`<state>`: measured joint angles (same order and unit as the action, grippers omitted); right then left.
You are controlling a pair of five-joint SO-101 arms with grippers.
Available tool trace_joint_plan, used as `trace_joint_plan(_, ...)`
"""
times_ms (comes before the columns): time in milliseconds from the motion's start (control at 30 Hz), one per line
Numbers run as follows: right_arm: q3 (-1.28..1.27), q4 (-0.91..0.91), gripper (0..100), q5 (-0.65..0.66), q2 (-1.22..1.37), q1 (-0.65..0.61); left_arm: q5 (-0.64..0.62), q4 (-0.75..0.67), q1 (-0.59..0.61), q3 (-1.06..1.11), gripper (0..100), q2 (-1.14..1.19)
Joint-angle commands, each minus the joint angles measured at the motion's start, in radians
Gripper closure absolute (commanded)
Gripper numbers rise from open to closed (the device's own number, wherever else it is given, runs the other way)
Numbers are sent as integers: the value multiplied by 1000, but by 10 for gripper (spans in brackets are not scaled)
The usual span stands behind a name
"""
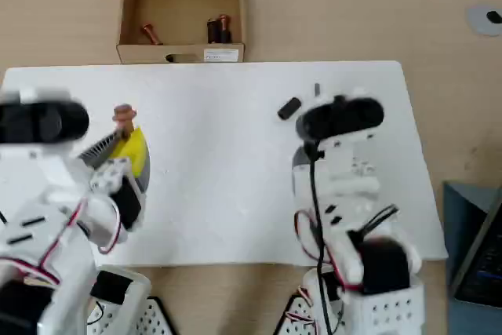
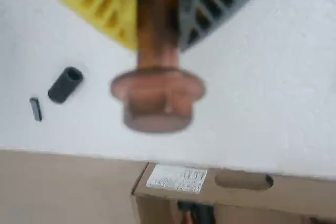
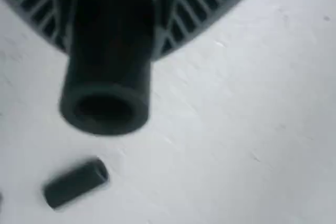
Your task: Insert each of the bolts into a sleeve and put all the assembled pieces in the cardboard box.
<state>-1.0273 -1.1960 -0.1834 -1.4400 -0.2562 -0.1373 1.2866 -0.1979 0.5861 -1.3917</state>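
Both arms loaded, bolt and sleeve not yet mated.
Near left, the left gripper point(image 2: 157, 3) is clamped on a copper-coloured flanged bolt point(image 2: 157, 95) by its shank, head outward. Near right, the right gripper point(image 3: 113, 9) grips a black cylindrical sleeve point(image 3: 107, 77). Farther off, a loose black sleeve point(image 1: 289, 107) lies on the white mat point(image 1: 227, 186). Farthest, the open cardboard box point(image 1: 129, 13) holds assembled pieces point(image 1: 219, 29). Risk: head meets bore because shank is buried between fingers; misalignment could knock a part free.

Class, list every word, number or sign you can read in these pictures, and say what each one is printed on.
No text can be read.
The white label on the front wall of the cardboard box carries printed lines, but they are too blurred to read.
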Motion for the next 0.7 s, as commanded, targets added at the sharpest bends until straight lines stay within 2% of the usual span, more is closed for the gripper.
trace_joint_plan(0,-91,51,989,6,-163,-45,-5,-121,2,250,1000,-206)
trace_joint_plan(133,-211,63,989,51,-323,-119,-5,-210,2,468,1000,-435)
trace_joint_plan(233,-278,64,989,72,-430,-185,-23,-244,3,516,1000,-426)
trace_joint_plan(467,-375,146,989,72,-476,-341,-293,-325,-9,523,1000,-420)
trace_joint_plan(667,-409,230,989,72,-476,-490,-364,-416,-11,523,1000,-420)
